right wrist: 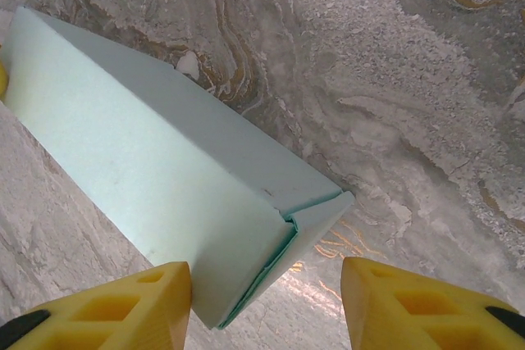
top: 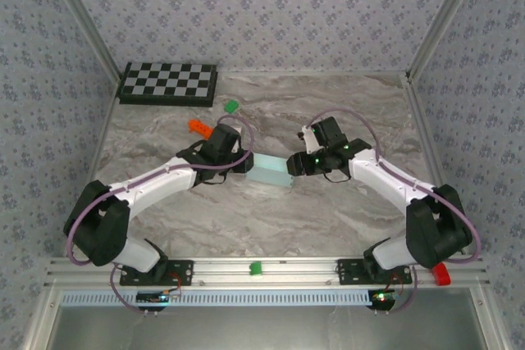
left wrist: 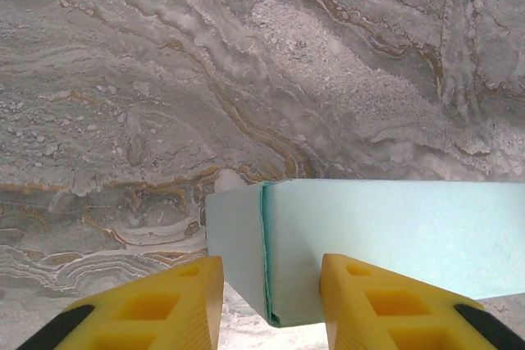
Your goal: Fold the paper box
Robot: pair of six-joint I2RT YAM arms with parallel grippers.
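The paper box [top: 271,171], a small rectangular carton of pale aqua-blue thin card, is held up above the middle of the grey marble-patterned table [top: 328,219], lengthwise between the two arms. The left gripper [top: 244,163] meets its left end. In the left wrist view the yellow fingers [left wrist: 164,305] sit on either side of that end of the box [left wrist: 394,235], pressed against the card on both sides, so the jaws are clamped on it. The right gripper [top: 294,165] is at the opposite end. In the right wrist view its jaws stand apart around the box [right wrist: 164,170]: one yellow finger [right wrist: 115,305] is just against the card and the other is clear of it, with bare table between. At that end a flap [right wrist: 324,215] stands slightly proud of the box wall. Well apart at the far left corner lies a black-and-white checkerboard [top: 168,84], with a small green block [top: 232,106] and a small orange block [top: 198,127] nearer the arms.
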